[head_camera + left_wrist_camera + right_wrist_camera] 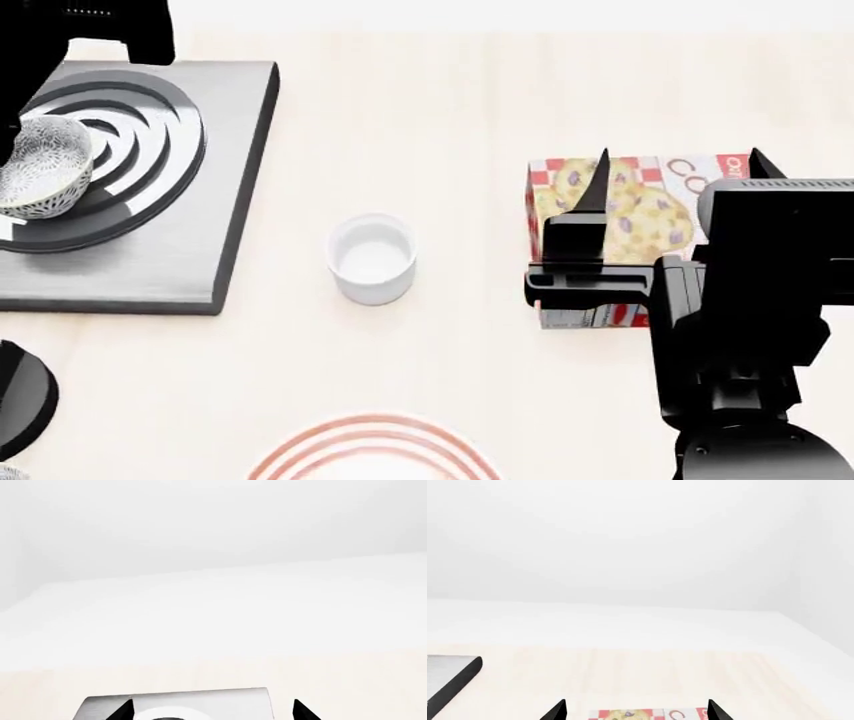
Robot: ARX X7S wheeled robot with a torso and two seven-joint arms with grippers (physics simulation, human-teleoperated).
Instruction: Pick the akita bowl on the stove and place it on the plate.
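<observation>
The akita bowl, white with a fine black floral pattern, sits on the burner rings at the left side of the dark-grey stove. My left arm hangs over the stove's far-left corner. My left gripper is open, its two black fingertips spread wide over the stove, with a pale curved rim low between them. Only the far arc of the plate, white with red rings, shows at the near edge. My right gripper is open and holds nothing, above a cookie box.
A small plain white cup stands between the stove and the red-checked cookie box. A black rounded part shows at the near left. Light wooden tabletop runs back to a white wall.
</observation>
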